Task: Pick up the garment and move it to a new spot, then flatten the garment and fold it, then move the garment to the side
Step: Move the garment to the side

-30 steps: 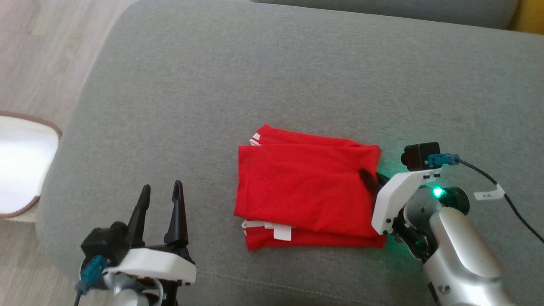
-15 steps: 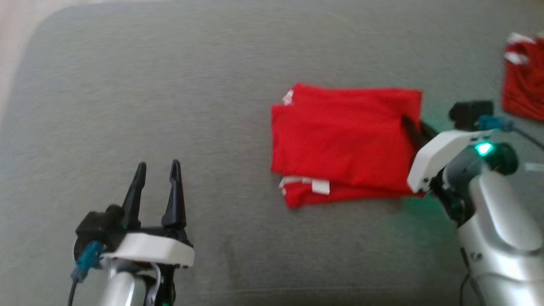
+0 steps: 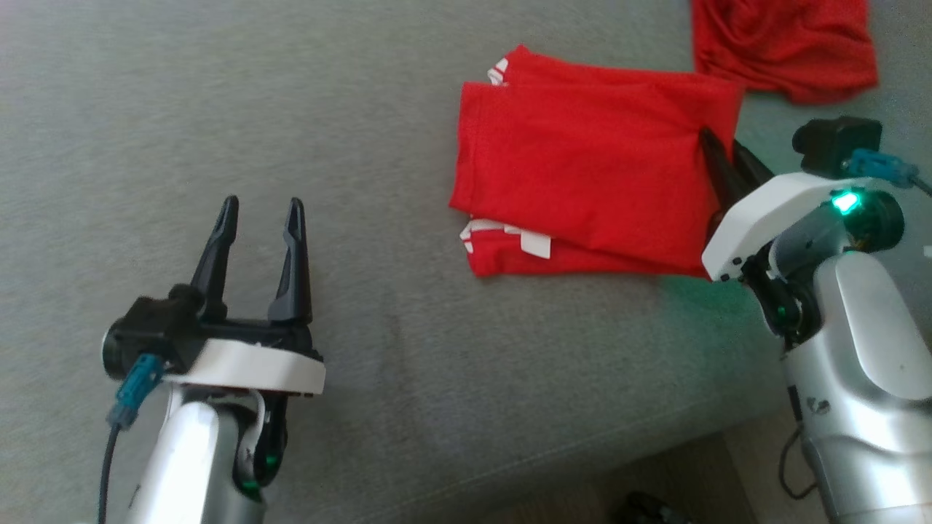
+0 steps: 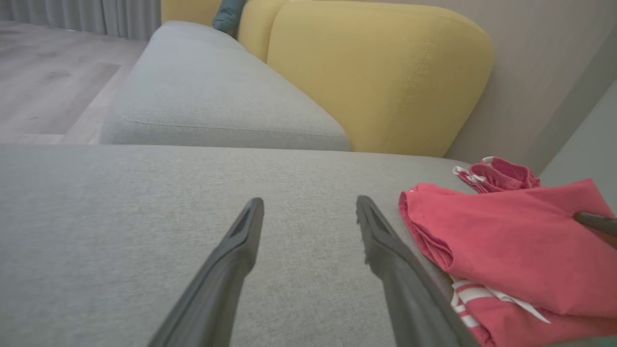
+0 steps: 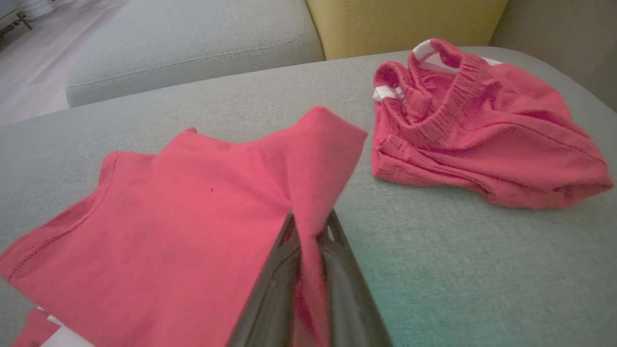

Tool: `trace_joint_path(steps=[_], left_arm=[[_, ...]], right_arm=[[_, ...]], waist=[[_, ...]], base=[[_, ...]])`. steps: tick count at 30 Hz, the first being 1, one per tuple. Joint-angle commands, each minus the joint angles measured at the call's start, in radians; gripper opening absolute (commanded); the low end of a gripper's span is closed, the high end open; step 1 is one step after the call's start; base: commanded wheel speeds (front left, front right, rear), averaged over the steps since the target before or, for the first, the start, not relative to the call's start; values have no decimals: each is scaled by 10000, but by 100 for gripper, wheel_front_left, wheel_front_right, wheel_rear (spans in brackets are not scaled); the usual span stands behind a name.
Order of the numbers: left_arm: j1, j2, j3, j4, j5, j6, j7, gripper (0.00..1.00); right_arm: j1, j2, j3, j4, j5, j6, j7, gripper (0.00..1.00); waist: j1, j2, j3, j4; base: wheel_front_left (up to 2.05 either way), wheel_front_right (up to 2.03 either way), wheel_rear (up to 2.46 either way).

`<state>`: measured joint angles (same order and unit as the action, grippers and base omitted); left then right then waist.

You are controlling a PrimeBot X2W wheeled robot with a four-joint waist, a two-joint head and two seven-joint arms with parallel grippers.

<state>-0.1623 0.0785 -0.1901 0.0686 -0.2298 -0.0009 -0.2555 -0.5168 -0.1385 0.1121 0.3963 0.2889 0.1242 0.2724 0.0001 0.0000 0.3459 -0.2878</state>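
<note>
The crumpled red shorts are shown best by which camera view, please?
The right wrist view: the crumpled red shorts lie whole and close, elastic waistband clear. The head view cuts them off at its top edge; the left wrist view shows a small part behind the folded red garment.

Soft, even daylight falls on the grey sofa [image 3: 291, 109], and shadows are faint. The head view is grainy and slightly smeared. A green lamp [image 3: 844, 201] beside the right tool [image 3: 719, 140] glows and tints the cushion below it (the same green wash sits low in the right wrist view). The garment [image 3: 582, 160] looks saturated red from the head, washed pink from the wrists. Close to its own camera, the right tool is out of focus.
</note>
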Motion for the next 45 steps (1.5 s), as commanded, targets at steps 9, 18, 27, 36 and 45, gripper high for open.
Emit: trace_joint_path(steps=[9, 18, 27, 36, 45], left_arm=[[-390, 221, 158, -293, 96, -14, 15, 100], [-314, 105, 181, -287, -67, 120, -29, 100], [-225, 24, 177, -361, -124, 142, -55, 100], [-186, -42, 31, -482, -58, 90, -60, 100], [-169, -73, -8, -533, 15, 67, -61, 100]], right_arm=[[-908, 62, -43, -209, -326, 65, -313, 0], [-2520, -1200, -240, 479, -1240, 65, 82, 0], [-3836, -3194, -416, 1239, -2145, 65, 831, 0], [-4375, -4378, -551, 1602, -2407, 65, 1204, 0], [-4331, -4553, -793, 1805, -3348, 65, 1106, 18]], waist=[[-1, 0, 527, -345], [-1, 0, 327, 420], [-1, 0, 436, 1183], [-1, 0, 593, 1649], [-1, 0, 728, 1794]], base=[[0, 0, 0], [0, 0, 0], [0, 0, 0], [0, 0, 0], [0, 0, 0]])
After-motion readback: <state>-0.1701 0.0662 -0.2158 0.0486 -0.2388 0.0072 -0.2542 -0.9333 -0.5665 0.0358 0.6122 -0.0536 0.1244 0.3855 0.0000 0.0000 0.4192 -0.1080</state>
